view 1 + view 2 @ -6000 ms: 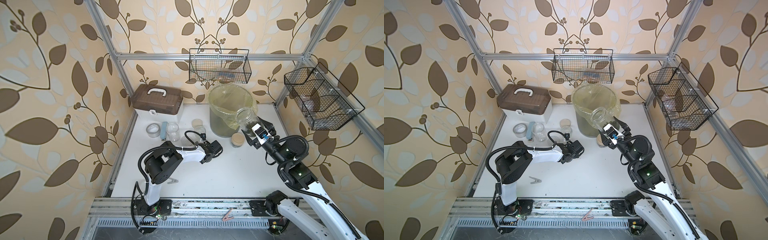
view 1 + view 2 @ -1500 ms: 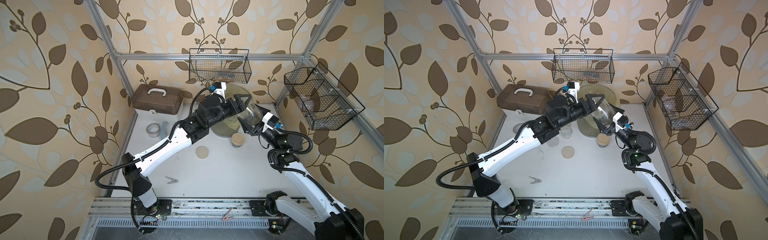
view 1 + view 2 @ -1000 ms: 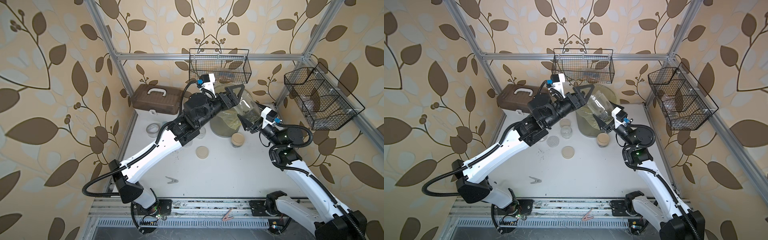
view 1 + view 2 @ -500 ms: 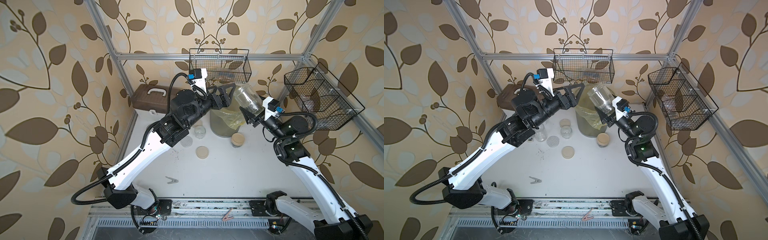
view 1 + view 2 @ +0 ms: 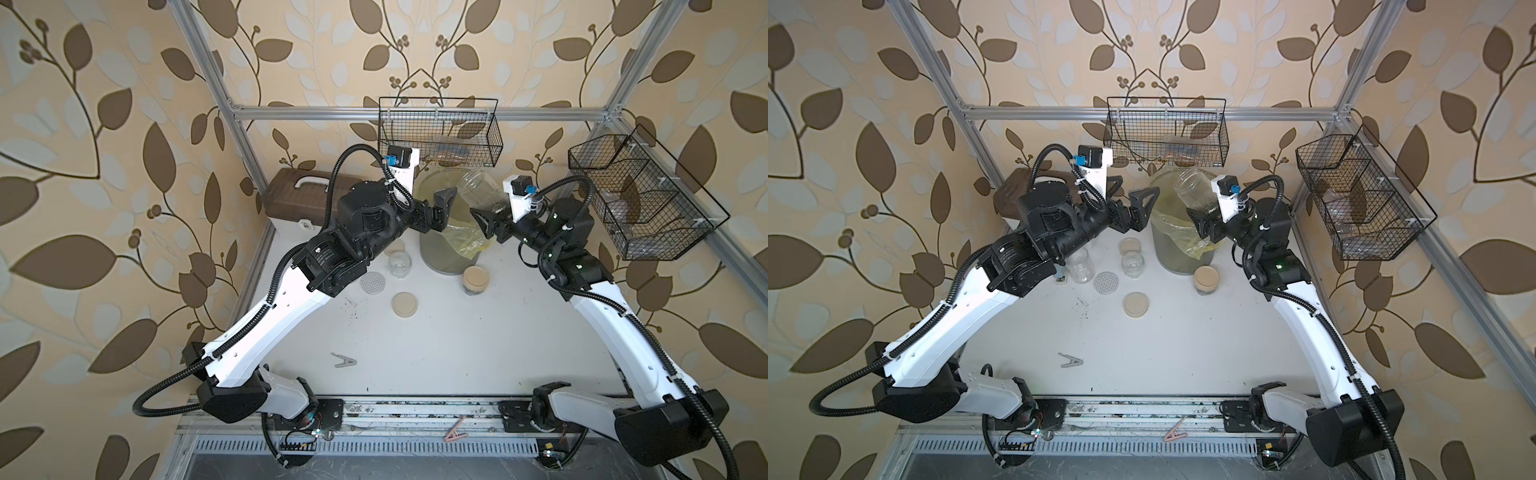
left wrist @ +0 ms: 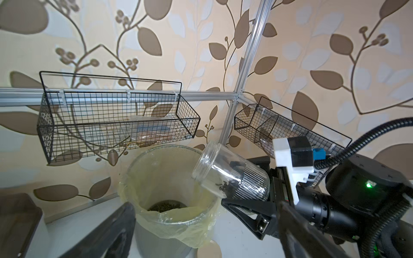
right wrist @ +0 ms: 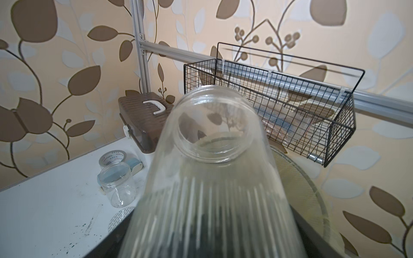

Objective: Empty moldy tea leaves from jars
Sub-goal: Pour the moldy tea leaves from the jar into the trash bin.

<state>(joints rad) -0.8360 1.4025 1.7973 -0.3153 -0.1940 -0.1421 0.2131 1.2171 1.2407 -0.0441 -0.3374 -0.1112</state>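
My right gripper (image 5: pixel 494 212) (image 5: pixel 1209 212) (image 7: pixel 207 234) is shut on the ribbed base of a clear open jar (image 5: pixel 484 194) (image 5: pixel 1196 190) (image 6: pixel 230 176) (image 7: pixel 212 167), held tilted above the bin (image 5: pixel 440 257) (image 5: pixel 1179 257) (image 6: pixel 156 241) with its mouth a little higher than its base. A few moldy tea leaves (image 6: pixel 223 187) cling inside it, and a dark heap (image 6: pixel 166 205) lies in the bin's yellow liner. My left gripper (image 5: pixel 436 208) (image 5: pixel 1129 193) (image 6: pixel 205 207) hangs open and empty left of the bin. A lidded jar (image 5: pixel 475 280) (image 5: pixel 1205 280) with dark leaves stands by the bin.
Two empty open jars (image 5: pixel 1132 264) (image 5: pixel 1080 266), two beige lids (image 5: pixel 404 304) (image 5: pixel 395 248) and a dotted silver lid (image 5: pixel 372 284) sit on the table. A brown case (image 5: pixel 303 199), a tape roll (image 7: pixel 112 157), wire baskets (image 5: pixel 440 133) (image 5: pixel 640 199) and a clip (image 5: pixel 344 360) are around.
Both arms have risen. My left gripper has drawn back to the left, away from the held jar. The right gripper has lifted the jar higher over the bin.
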